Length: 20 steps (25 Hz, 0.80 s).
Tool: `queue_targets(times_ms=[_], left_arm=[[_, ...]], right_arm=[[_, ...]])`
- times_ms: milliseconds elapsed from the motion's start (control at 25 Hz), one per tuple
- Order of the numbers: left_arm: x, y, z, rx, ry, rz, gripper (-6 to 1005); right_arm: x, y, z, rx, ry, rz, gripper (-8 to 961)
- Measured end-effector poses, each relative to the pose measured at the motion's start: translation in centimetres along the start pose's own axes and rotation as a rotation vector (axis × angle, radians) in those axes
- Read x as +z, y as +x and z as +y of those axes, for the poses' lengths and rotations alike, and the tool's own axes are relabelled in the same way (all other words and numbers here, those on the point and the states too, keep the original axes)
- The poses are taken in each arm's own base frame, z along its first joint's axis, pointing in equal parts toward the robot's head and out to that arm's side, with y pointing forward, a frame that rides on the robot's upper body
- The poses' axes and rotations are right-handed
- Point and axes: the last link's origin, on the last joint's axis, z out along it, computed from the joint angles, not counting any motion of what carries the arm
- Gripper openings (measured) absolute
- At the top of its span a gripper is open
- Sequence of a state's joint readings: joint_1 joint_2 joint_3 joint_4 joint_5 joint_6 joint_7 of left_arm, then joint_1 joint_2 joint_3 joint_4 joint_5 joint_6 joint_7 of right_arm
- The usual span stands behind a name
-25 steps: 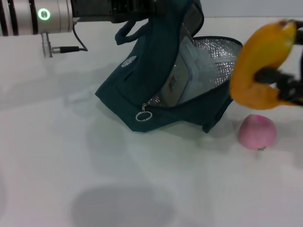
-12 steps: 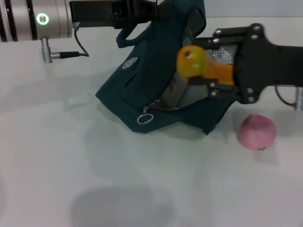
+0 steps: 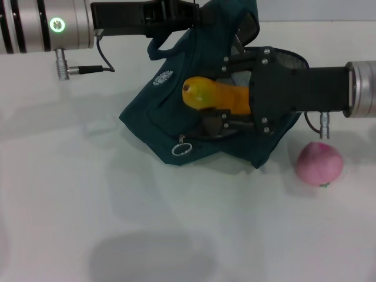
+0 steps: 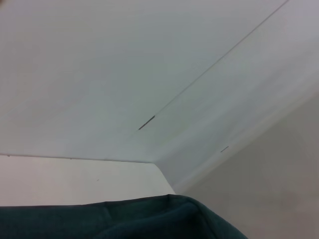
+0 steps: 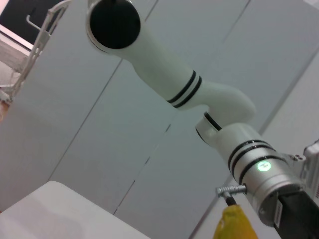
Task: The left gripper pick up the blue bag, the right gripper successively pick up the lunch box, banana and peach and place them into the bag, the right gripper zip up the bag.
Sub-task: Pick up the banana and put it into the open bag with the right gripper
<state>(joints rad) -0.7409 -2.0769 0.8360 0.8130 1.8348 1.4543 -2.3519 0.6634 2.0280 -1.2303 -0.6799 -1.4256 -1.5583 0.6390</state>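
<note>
- Right now the right gripper (image 3: 226,114) comes in from 3 o'clock with its jaws clamped across the banana (image 3: 214,97), which sticks out toward 9 o'clock, level, at the open mouth of the blue bag (image 3: 158,117).
- At 11 o'clock the left gripper (image 3: 188,14) pinches the bag's top edge and holds it up, so the mouth gapes toward the right arm; the lower part of the bag rests on the white table (image 3: 88,205).
- Its zipper pull ring (image 3: 180,148) dangles at the lower lip of the opening, just under the banana's free end.
- Whether the lunch box already sits inside I cannot tell; the gripper and banana cover the opening.
- Farther out at 4 o'clock from the bag, the peach (image 3: 318,164) lies on the table, near the bag but apart from it.
- Judging by its look, the banana is light, smooth-skinned and easily bruised; a hold across its thick middle, as here, should keep it from swinging, with only modest squeeze.
- By contrast the bag is soft fabric and will sag, so its opening depends on the left arm's lift.
- Likely the peach is firm enough to grip across its widest girth, but round, so it may roll.
</note>
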Motion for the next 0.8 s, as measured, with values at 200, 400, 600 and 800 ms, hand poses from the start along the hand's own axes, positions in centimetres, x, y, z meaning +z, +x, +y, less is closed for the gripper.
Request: queue_targets(times_ms=[200,400,600,800], left_arm=[[-0.2,0.0,-0.1,0.0,0.004,0.001,66],[-0.4,0.0,-0.1,0.001,0.004,-0.002,66],[-0.5,0.0,-0.1,0.003,0.002,-0.005,66],[-0.5,0.0,-0.1,0.004,0.001,-0.006,66]], right_arm=[[-0.3,0.8,0.3,0.032,0.025,0.032,453],[-0.8,2.0,0.8,0.101,0.043,0.079,453],[-1.3,2.7,1.3,0.152,0.047,0.123,453],[-1.7,3.7,1.7,0.21,0.037,0.197,453]])
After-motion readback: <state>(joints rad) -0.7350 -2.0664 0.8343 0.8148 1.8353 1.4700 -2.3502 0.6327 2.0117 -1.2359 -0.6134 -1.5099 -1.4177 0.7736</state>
